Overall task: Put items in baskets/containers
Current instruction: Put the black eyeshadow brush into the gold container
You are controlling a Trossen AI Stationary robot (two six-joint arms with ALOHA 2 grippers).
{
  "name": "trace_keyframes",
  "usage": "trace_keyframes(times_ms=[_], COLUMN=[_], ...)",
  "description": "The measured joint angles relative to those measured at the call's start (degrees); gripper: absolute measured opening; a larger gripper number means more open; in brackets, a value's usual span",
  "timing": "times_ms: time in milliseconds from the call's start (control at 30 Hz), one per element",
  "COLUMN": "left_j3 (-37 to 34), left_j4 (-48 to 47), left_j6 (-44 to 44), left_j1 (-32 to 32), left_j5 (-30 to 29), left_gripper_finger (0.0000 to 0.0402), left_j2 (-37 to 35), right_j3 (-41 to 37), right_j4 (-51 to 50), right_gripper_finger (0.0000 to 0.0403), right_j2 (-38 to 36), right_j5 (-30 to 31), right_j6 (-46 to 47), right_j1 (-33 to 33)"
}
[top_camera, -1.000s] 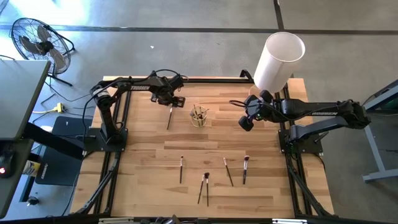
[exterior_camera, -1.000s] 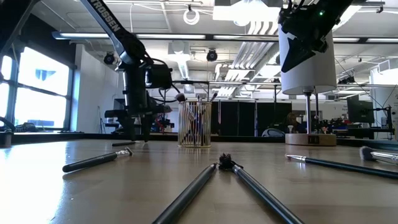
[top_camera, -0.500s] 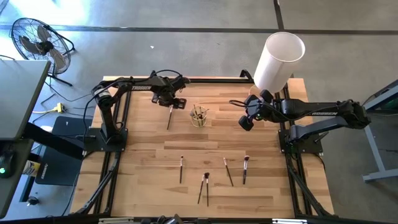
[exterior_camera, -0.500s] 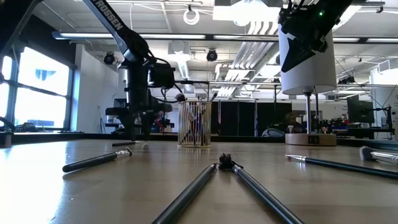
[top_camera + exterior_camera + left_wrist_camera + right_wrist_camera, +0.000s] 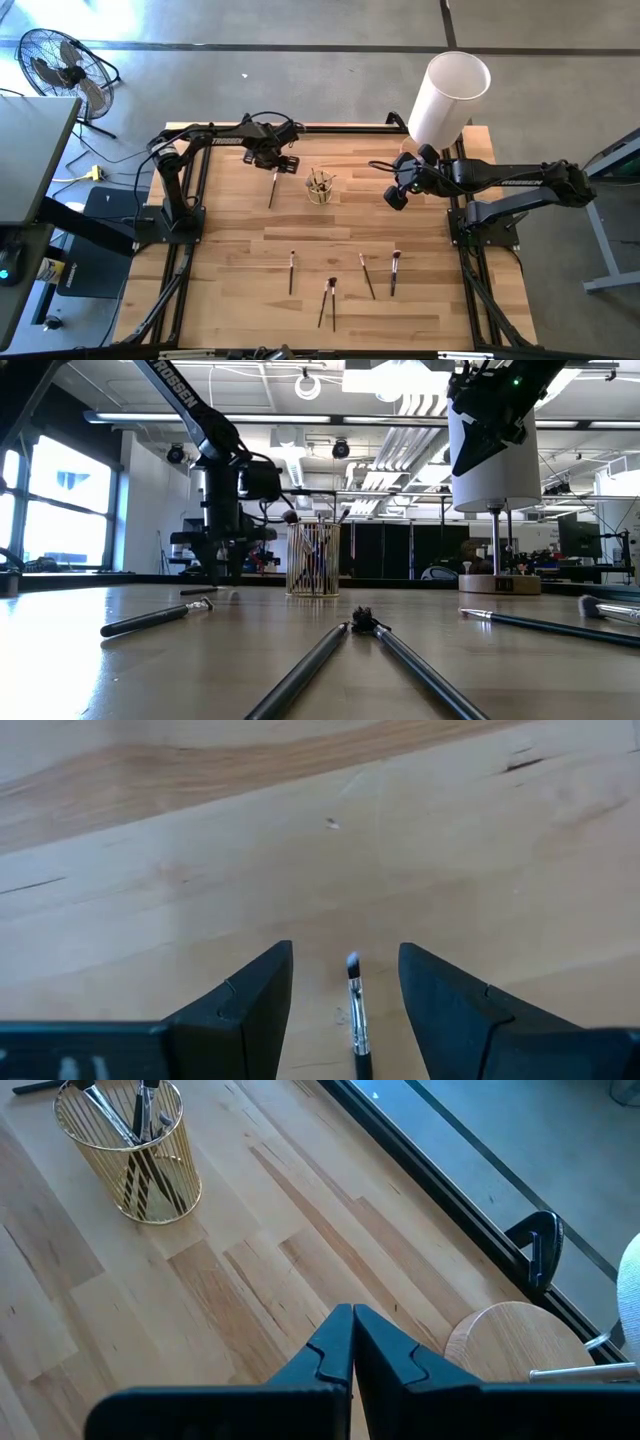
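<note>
On the worktop's point(image 5: 240, 240) far middle stood the cup point(image 5: 320, 187), upright, with several brushes already standing in it; the right wrist view showed dark handles inside its ribbed yellowish wall point(image 5: 130, 1155). So part of the job was done, by my reading. Left to do: one brush point(image 5: 273, 188) lying just beside the cup on the left arm's side, apart from it, and five more loose point(image 5: 330, 291) in a spread along the near part of the worktop, well apart from the cup. Two of those crossed near their tips, as the low view showed point(image 5: 362, 622). I counted six outside the cup; the number inside I could not tell.

The left hand point(image 5: 273, 160) was over the far end of the lone brush, pointing down at the worktop. Its fingers point(image 5: 245, 1010) were spread, one on each side of the brush's pale tip point(image 5: 353, 963), with gaps showing on both sides, so nothing was pinched yet. It looked set to close on that brush, which I judged to be the step in hand.

The right hand point(image 5: 396, 197) waited off the cup's other side, near the white cylinder's wooden base point(image 5: 510, 1342), reaching in from its arm's side. Its fingers point(image 5: 335, 1345) were pressed together and held nothing.
</note>
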Motion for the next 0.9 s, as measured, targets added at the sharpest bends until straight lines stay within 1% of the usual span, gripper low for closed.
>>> trace_keyframes(times_ms=[133, 267, 400, 467, 533, 733, 900], left_j3=[0.38, 0.4, 0.31, 0.33, 0.37, 0.33, 0.31], left_j4=[0.59, 0.56, 0.87, 0.32, -0.99, -2.22, -2.64], left_j6=[0.03, 0.17, -0.56, -1.6, -2.33, -2.66, -0.9], left_j1=[0.0, -0.2, -1.12, -1.05, -1.01, -1.03, -1.03], left_j5=[0.29, 1.67, 0.5, 0.72, 1.05, 1.38, 2.51], left_gripper_finger=[0.0182, 0.0182, 0.0181, 0.0173, 0.0156, 0.0087, 0.003], left_j2=[2.07, 2.61, 2.7, 2.72, 2.77, 2.83, 2.87], right_j3=[0.0, 0.0, 0.0, 0.0, 0.0, 0.0, 0.0], right_j4=[0.0, 0.0, 0.0, 0.0, 0.0, 0.02, 0.02], right_gripper_finger=[0.0003, 0.0004, 0.0007, 0.0007, 0.0007, 0.0009, 0.0004], right_j2=[0.0, 0.0, 0.02, 0.02, 0.02, 0.02, 0.02], right_j5=[0.0, -0.13, -0.2, -0.2, -0.2, 0.58, 1.01], right_j6=[0.0, 0.11, 0.17, 0.17, 0.15, 0.17, 0.2], right_j1=[0.0, -0.01, 0.0, 0.0, 0.0, -0.02, -0.01])
